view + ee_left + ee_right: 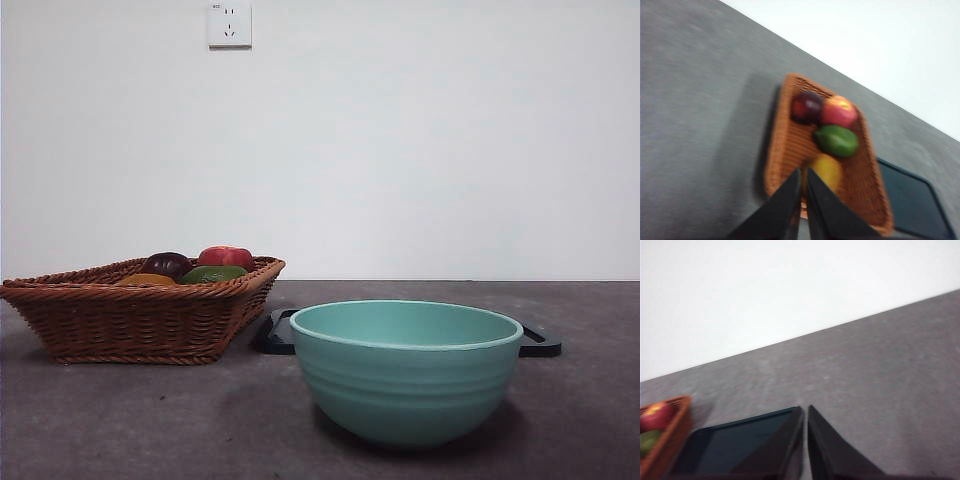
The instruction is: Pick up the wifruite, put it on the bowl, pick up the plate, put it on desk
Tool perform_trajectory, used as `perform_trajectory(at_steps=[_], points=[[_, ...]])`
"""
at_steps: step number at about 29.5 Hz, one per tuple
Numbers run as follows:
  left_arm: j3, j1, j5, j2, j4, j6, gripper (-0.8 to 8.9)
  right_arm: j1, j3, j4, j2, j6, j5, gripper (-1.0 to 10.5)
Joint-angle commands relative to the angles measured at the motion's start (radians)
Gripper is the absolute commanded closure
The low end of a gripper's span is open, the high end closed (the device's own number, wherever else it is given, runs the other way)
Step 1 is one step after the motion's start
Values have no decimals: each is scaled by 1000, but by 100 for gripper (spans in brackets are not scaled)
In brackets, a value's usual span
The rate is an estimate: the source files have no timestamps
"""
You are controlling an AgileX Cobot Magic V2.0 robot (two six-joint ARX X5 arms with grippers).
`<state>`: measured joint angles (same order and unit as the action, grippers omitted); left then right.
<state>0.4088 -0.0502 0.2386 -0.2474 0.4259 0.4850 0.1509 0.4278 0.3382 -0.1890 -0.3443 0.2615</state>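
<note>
The wifruite (146,280) (828,169), small and yellow-orange, lies in the brown wicker basket (130,320) at the left. The mint-green bowl (405,375) stands on the desk (120,420), in front of the black plate (275,335). Only the plate's two ends show behind the bowl. My left gripper (803,172) is held short of the basket (785,150), jaws shut and empty, tips close to the wifruite in that view. My right gripper (805,410) is shut and empty, held short of the plate (735,445). Neither arm shows in the front view.
The basket also holds a dark purple fruit (806,106), a red fruit (839,111) and a green fruit (836,140). A white wall with a socket (229,24) stands behind the desk.
</note>
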Motion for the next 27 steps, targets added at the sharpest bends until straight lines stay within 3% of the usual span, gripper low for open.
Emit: perform_trajectory(at_steps=[1, 11, 18, 27], points=[[111, -2, 37, -85, 43, -81, 798, 2, 130, 88, -91, 74, 50, 940], [438, 22, 234, -381, 269, -285, 798, -66, 472, 396, -386, 217, 181, 940], [621, 116, 261, -529, 475, -421, 798, -191, 611, 602, -508, 312, 183, 940], [681, 241, 261, -573, 640, -505, 798, -398, 653, 815, -568, 389, 183, 940]])
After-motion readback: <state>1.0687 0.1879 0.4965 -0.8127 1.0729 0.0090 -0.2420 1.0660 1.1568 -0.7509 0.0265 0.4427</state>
